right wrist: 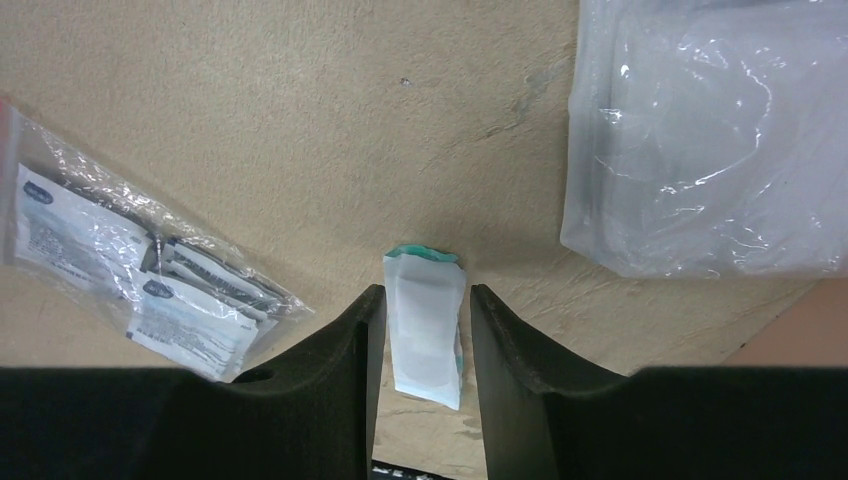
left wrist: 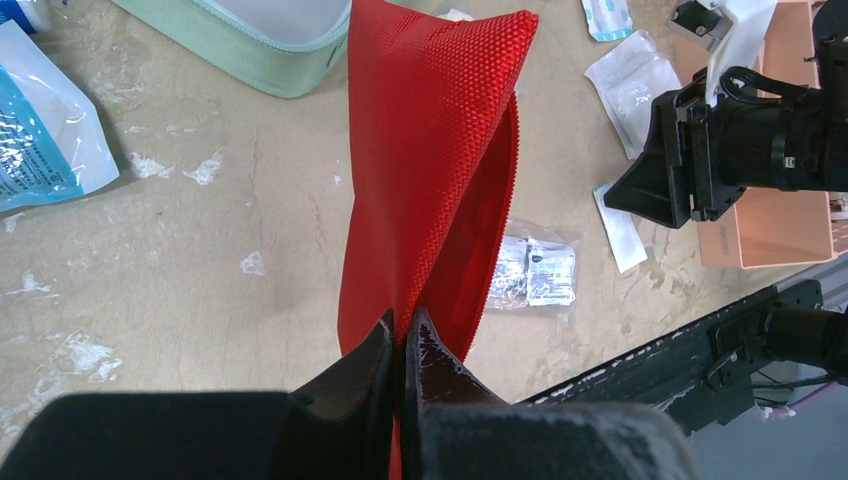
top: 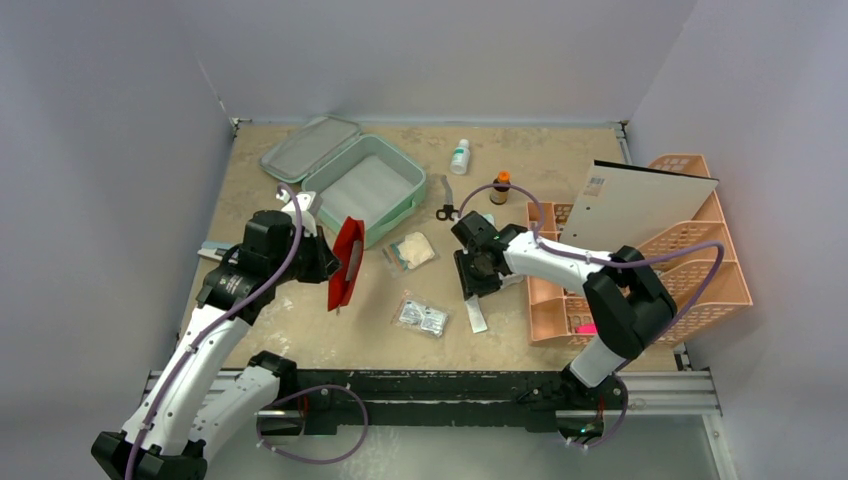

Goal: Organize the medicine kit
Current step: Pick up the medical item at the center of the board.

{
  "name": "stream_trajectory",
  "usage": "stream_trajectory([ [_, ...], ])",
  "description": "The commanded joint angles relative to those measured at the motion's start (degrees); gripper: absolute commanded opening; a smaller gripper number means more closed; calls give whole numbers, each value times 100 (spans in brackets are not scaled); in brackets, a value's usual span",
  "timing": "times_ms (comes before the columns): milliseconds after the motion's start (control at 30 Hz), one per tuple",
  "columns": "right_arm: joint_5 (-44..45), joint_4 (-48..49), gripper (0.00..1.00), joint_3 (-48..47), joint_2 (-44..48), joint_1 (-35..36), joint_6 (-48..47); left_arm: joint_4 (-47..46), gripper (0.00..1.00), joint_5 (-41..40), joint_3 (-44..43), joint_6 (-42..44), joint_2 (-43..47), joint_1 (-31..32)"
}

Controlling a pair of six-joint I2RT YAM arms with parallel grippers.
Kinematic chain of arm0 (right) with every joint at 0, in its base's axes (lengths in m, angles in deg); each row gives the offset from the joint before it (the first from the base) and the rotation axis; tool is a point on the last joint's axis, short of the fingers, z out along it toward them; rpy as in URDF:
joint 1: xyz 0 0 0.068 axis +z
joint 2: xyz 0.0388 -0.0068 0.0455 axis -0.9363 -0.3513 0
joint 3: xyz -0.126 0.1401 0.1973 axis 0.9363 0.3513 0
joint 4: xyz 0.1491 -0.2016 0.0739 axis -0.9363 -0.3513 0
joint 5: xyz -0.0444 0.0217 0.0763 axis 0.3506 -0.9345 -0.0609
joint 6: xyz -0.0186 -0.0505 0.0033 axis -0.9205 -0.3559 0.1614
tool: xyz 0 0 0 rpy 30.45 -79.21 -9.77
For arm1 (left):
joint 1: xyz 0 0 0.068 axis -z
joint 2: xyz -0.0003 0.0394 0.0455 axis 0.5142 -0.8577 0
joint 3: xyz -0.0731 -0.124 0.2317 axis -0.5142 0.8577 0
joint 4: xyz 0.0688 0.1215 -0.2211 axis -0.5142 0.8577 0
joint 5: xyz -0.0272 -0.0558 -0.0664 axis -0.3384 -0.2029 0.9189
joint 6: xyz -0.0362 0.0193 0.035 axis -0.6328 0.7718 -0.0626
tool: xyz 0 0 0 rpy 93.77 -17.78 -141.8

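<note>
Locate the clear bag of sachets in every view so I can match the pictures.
Top external: sachet bag at front centre, right of the red pouch.
Left wrist: low, right of centre, beside the hanging pouch.
Right wrist: left side.
Shared landmark: the narrow white packet lying just right of the bag, seen in all three views.

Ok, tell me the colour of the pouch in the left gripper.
Red pouch, woven texture; best in the left wrist view.
</note>
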Motion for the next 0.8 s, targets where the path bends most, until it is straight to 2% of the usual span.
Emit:
stream_trajectory([
  [0,-181,159,39,168,37,-71,-79,-169,0,105,-45,45,30,7],
  [300,-344,357,32,318,-83,-135,-150,-161,0,49,-41,37,41,6],
  [400,-397,407,21,332,5,-137,-184,-152,0,43,-39,37,31,7],
  [500,-406,399,1,332,157,-140,-221,-152,0,39,-37,28,23,7],
  [767,-354,73,0,57,650,-136,-256,-168,0,84,-45,19,-59,7],
])
